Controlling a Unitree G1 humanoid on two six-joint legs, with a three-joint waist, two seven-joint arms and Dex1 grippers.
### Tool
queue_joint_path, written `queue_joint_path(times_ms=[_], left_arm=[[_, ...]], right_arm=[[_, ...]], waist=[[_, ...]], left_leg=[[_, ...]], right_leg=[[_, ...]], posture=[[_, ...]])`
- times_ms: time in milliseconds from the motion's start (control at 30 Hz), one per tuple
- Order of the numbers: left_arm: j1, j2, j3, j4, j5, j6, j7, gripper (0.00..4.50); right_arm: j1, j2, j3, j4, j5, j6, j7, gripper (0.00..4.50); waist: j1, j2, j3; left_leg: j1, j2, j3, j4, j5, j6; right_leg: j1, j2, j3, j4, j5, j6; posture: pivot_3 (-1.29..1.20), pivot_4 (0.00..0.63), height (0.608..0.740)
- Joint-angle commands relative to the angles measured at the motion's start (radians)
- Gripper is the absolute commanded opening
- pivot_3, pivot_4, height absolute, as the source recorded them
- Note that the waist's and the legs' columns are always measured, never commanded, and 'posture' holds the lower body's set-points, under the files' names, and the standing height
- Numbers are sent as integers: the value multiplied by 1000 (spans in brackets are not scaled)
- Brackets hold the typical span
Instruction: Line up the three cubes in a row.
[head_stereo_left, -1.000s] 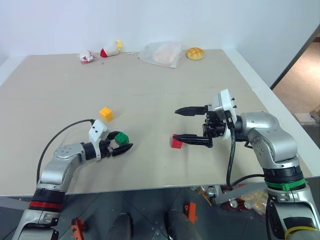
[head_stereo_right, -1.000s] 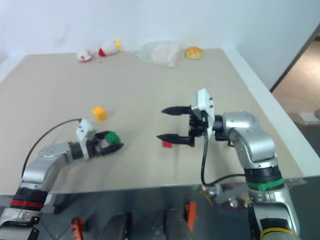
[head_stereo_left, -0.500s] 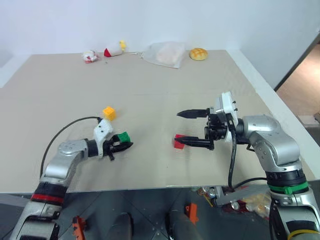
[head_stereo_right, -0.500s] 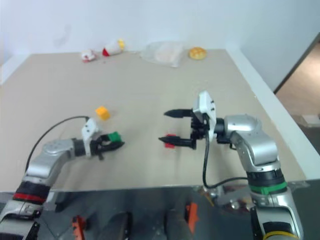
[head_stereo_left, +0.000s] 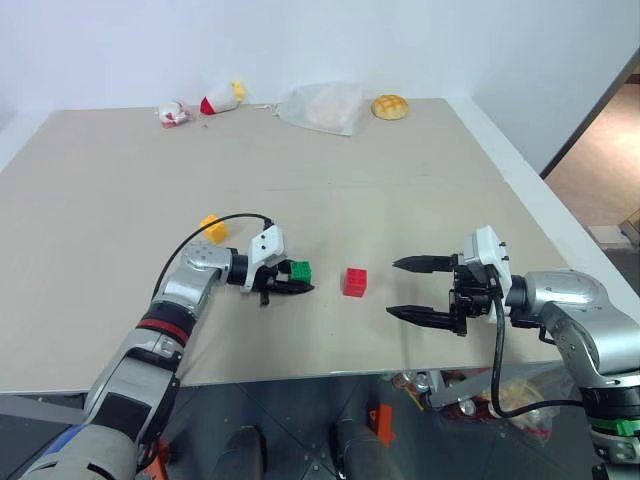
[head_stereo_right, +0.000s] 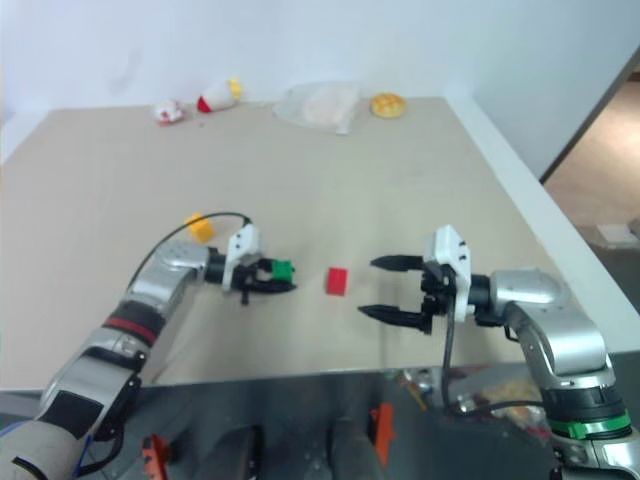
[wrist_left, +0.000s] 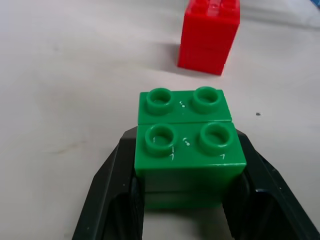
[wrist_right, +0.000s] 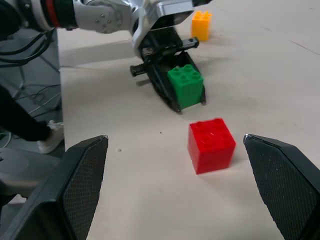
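Surface: a beige table (head_stereo_left: 400, 170) against a white wall, with bare floor past its right edge.
Left gripper (head_stereo_left: 296, 284): low over the table, pointing to the robot's right, its two black fingers (wrist_left: 107, 190) clamped on the sides of the green cube.
Green cube (head_stereo_left: 299, 270): between the left fingers, studs up; in the left wrist view its front half sticks out past the fingertips, and whether it rests on the table or hangs just above it cannot be told.
Red cube (head_stereo_left: 354, 281): on the table straight ahead of the left gripper, near the green cube with a gap between them, studs up, touched by nothing.
Yellow cube (head_stereo_left: 211, 227): on the table behind the left gripper, beside the left forearm on its far side, apart from the other two cubes.
Right gripper (head_stereo_left: 412, 289): pointing to the robot's left toward the red cube, fingers spread wide with nothing between them; the red cube lies ahead of the tips, clear of them.
Bun (head_stereo_left: 390, 106): at the table's far edge, well beyond both grippers.
Plastic bag (head_stereo_left: 324, 107): just left of the bun.
Small toys (head_stereo_left: 205, 103): red and white, further left along the far edge.
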Motion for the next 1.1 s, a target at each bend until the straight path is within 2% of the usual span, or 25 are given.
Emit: queue_joint_path(times_ms=[33,400,600,667,833,933,1100], left_arm=[[-10,-16,-11,18,17,-32,-39,1371],[40,-8,-7,-58,15,-2,-85,1371],[42,-16,-2,-36,26,-1,-67,1371],[42,-19,3,-16,33,-13,-51,2411],[34,-18,20,27,51,-57,-4,4069],[46,9,34,3,35,-47,-22,4069],[128,145,75,-99,29,-56,-16,4069]], right_arm=[[3,-9,-32,-52,20,-9,-13,4500],[-9,2,-10,-44,15,-16,-25,4500],[-25,9,6,-30,7,-22,-23,4500],[-28,9,7,-29,7,-21,-21,4500],[-32,8,11,-24,5,-21,-19,4500],[-40,8,11,-22,9,-16,-17,4500],[-56,2,8,-17,19,-9,-6,4500]], waist=[[0,0,0],[1,0,0],[0,0,0],[1,0,0],[5,0,0],[3,-1,0],[-29,-1,1]], left_leg=[[0,0,0,0,0,0],[0,-1,0,0,0,0],[0,-1,0,0,0,0],[0,-1,0,0,0,0],[1,-1,0,3,0,1],[1,-1,0,9,4,5],[3,1,4,10,6,8]], right_leg=[[0,0,0,0,0,0],[1,-1,0,0,-1,1],[1,-1,0,0,-1,1],[1,-1,0,0,-1,1],[3,-1,0,0,1,2],[4,-1,0,0,2,-1],[3,0,3,1,5,-3]], posture=[[0,150,740],[0,150,740],[0,150,740],[0,150,740],[0,150,740],[0,150,740],[0,150,740]])
